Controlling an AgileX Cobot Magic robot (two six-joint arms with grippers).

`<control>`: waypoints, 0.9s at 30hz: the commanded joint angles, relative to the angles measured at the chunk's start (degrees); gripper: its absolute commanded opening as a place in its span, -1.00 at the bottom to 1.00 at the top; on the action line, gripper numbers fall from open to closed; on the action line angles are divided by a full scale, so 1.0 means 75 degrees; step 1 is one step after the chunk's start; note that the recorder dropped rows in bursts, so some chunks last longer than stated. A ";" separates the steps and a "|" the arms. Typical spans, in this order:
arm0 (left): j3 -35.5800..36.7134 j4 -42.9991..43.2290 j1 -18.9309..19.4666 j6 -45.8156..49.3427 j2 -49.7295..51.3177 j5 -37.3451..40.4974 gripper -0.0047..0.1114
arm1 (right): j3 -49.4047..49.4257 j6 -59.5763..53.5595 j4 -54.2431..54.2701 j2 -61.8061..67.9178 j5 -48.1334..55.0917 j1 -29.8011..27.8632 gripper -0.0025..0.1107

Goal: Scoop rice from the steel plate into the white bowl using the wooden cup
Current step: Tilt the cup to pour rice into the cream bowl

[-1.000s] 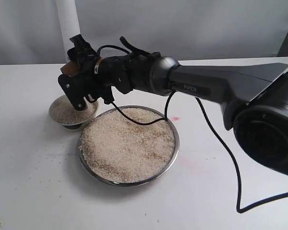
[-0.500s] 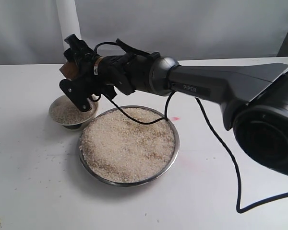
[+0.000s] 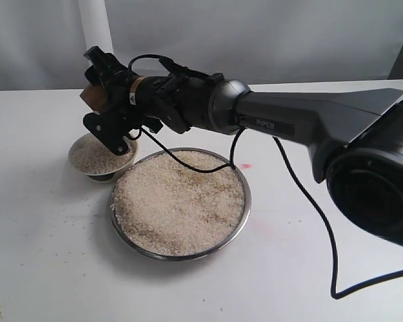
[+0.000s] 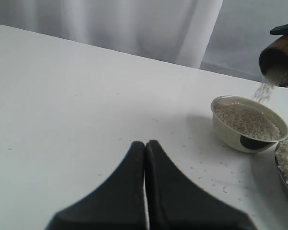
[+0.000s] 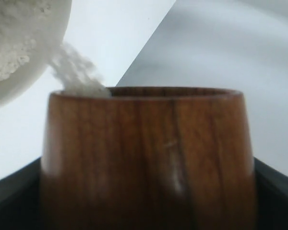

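My right gripper (image 3: 101, 100) is shut on the wooden cup (image 3: 95, 95) and holds it tipped on its side above the white bowl (image 3: 99, 156). Rice (image 4: 264, 91) streams from the cup's mouth (image 4: 278, 72) down into the bowl (image 4: 249, 123), which holds a heap of grains. In the right wrist view the cup (image 5: 149, 153) fills the frame, with rice (image 5: 77, 72) spilling over its rim beside the bowl (image 5: 24, 43). The steel plate (image 3: 244, 201), heaped with rice (image 3: 178, 201), sits just right of the bowl. My left gripper (image 4: 145, 143) is shut and empty, low over the table, away from the bowl.
Loose grains (image 4: 216, 179) lie scattered on the white table near the bowl. A black cable (image 3: 309, 201) trails from the right arm across the table to the right of the plate. A white pole (image 3: 95, 27) and curtain stand behind.
The right gripper has risen slightly and rolled the cup further over above the bowl. Bowl and plate have not moved.
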 commanded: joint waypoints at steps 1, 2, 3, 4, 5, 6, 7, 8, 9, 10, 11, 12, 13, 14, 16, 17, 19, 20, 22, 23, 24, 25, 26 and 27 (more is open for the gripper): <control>-0.0011 -0.0042 -0.0049 -0.0028 0.0003 -0.0049 -0.92 | -0.0055 0.0003 -0.0091 -0.0078 -0.0209 0.0026 -0.96; -0.0011 -0.0042 -0.0049 -0.0028 0.0003 -0.0049 -0.92 | -0.0055 0.0003 -0.0091 -0.0078 -0.0209 0.0026 -0.96; -0.0011 -0.0042 -0.0049 -0.0028 0.0003 -0.0049 -0.92 | -0.0055 0.0003 -0.0108 -0.0078 -0.0209 0.0026 -0.96; -0.0011 -0.0042 -0.0049 -0.0028 0.0003 -0.0049 -0.92 | -0.0055 0.0003 -0.0108 -0.0078 -0.0209 0.0026 -0.96; -0.0011 -0.0042 -0.0049 -0.0028 0.0003 -0.0049 -0.92 | -0.0055 0.0003 -0.0108 -0.0078 -0.0209 0.0026 -0.96; -0.0011 -0.0042 -0.0049 -0.0028 0.0003 -0.0049 -0.92 | -0.0055 0.0003 -0.0108 -0.0078 -0.0209 0.0026 -0.96; -0.0011 -0.0042 -0.0049 -0.0028 0.0003 -0.0049 -0.92 | -0.0055 0.0003 -0.0108 -0.0078 -0.0209 0.0026 -0.96; -0.0011 -0.0042 -0.0049 -0.0028 0.0003 -0.0049 -0.92 | -0.0055 0.0003 -0.0108 -0.0078 -0.0209 0.0026 -0.96; -0.0011 -0.0042 -0.0049 -0.0028 0.0003 -0.0049 -0.92 | -0.0055 0.0003 -0.0108 -0.0078 -0.0209 0.0026 -0.96; -0.0011 -0.0042 -0.0049 -0.0028 0.0003 -0.0049 -0.92 | -0.0055 0.0003 -0.0108 -0.0078 -0.0209 0.0026 -0.96; -0.0011 -0.0042 -0.0049 -0.0028 0.0003 -0.0049 -0.92 | -0.0055 0.0003 -0.0108 -0.0078 -0.0209 0.0026 -0.96; -0.0011 -0.0042 -0.0049 -0.0028 0.0003 -0.0049 -0.92 | -0.0055 0.0003 -0.0108 -0.0078 -0.0209 0.0026 -0.96; -0.0011 -0.0042 -0.0049 -0.0028 0.0003 -0.0049 -0.92 | -0.0055 0.0003 -0.0108 -0.0078 -0.0209 0.0026 -0.96; -0.0011 -0.0042 -0.0049 -0.0028 0.0003 -0.0049 -0.92 | -0.0055 0.0003 -0.0121 -0.0078 -0.0209 0.0026 -0.96; -0.0011 -0.0042 -0.0049 -0.0028 0.0003 -0.0049 -0.92 | -0.0055 0.0003 -0.0168 -0.0078 -0.0209 0.0026 -0.96; -0.0011 -0.0042 -0.0049 -0.0028 0.0003 -0.0049 -0.92 | -0.0055 0.0003 -0.0182 -0.0078 -0.0209 0.0026 -0.96; -0.0011 -0.0042 -0.0049 -0.0028 0.0003 -0.0049 -0.92 | -0.0055 0.0020 -0.0324 -0.0094 -0.0188 0.0026 -0.96; -0.0011 -0.0042 -0.0049 -0.0028 0.0003 -0.0049 -0.92 | -0.0055 0.0050 -0.0451 -0.0093 -0.0127 0.0026 -0.96; -0.0011 -0.0042 -0.0049 -0.0028 0.0003 -0.0049 -0.92 | -0.0055 0.0102 -0.0819 -0.0151 0.0100 0.0026 -0.96; -0.0011 -0.0042 -0.0049 -0.0028 0.0003 -0.0049 -0.92 | -0.0055 0.0121 -0.1044 -0.0168 0.0234 0.0026 -0.96; -0.0011 -0.0042 -0.0049 -0.0028 0.0003 -0.0049 -0.92 | -0.0055 0.0174 -0.1273 -0.0188 0.0334 0.0026 -0.96; -0.0011 -0.0042 -0.0049 -0.0028 0.0003 -0.0049 -0.92 | -0.0055 0.0306 -0.1453 -0.0223 0.0395 0.0026 -0.96; -0.0011 -0.0042 -0.0049 -0.0028 0.0003 -0.0049 -0.92 | -0.0055 0.0422 -0.1609 -0.0238 0.0427 0.0026 -0.96; -0.0011 -0.0042 -0.0049 -0.0028 0.0003 -0.0049 -0.92 | -0.0055 0.0516 -0.1688 -0.0235 0.0441 0.0026 -0.96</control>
